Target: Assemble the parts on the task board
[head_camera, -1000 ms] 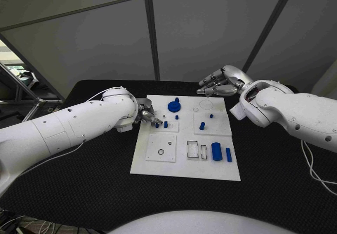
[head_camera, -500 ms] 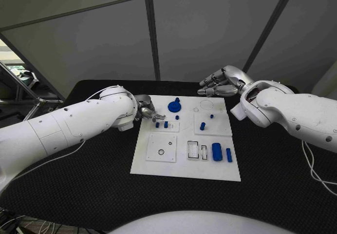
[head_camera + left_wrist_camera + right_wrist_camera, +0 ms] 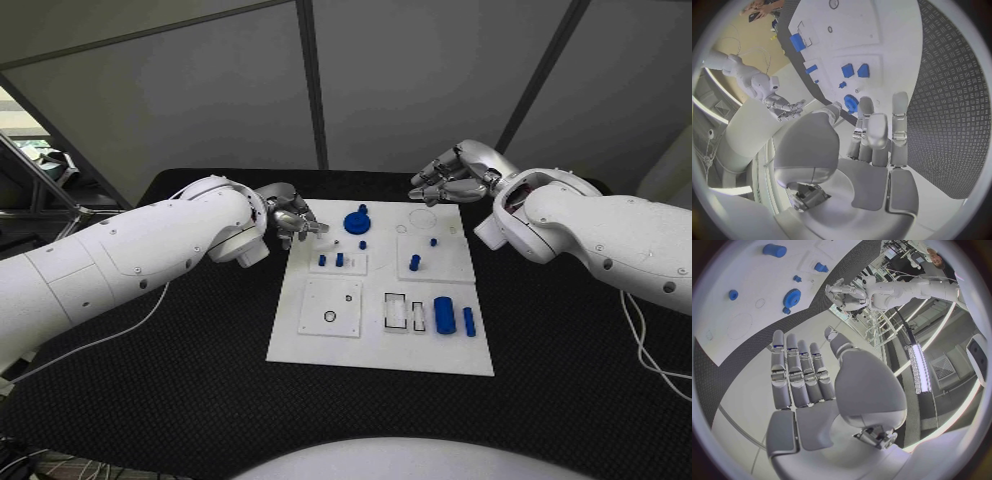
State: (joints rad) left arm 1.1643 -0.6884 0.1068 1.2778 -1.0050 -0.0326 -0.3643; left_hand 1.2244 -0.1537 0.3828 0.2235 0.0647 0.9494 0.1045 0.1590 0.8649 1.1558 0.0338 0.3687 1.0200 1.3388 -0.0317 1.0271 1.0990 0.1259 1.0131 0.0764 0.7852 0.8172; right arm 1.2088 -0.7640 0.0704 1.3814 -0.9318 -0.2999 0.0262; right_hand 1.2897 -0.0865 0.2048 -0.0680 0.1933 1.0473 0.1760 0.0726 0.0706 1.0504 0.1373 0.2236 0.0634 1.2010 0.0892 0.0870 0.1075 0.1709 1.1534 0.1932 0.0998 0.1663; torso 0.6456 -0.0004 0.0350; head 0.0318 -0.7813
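The white task board (image 3: pixel 382 300) lies in the middle of the black table (image 3: pixel 173 380), its long side running from near to far. On its far part a blue gear (image 3: pixel 358 218) stands left of a faint round outline, with a small blue peg (image 3: pixel 362 241) just near of it. A raised white square on the left of the board carries two short blue pegs (image 3: pixel 330 260) standing side by side. To the right, a second raised square holds a blue pin (image 3: pixel 415 259) standing slightly tilted and a smaller blue stud (image 3: pixel 433 240) farther back. Nearer, on the left, a plain white plate (image 3: pixel 330 303) shows a dark ring hole and small dots, with no blue piece on it. Beside it to the right are rectangular slots (image 3: pixel 402 309); whether anything sits in them cannot be told. Just right of these a blue cylinder (image 3: pixel 446 313) lies on the board, and a thinner blue bar (image 3: pixel 469 320) lies alongside it, near the board's right edge. The left hand (image 3: pixel 296 222) hovers at the board's far left edge, just beside the two pegs, fingers loosely extended and holding nothing; its wrist view shows some fingers bent and close together, one straight, above the board. The right hand (image 3: pixel 450 178) is raised past the board's far right corner, fingers lightly curved and apart, empty as well.
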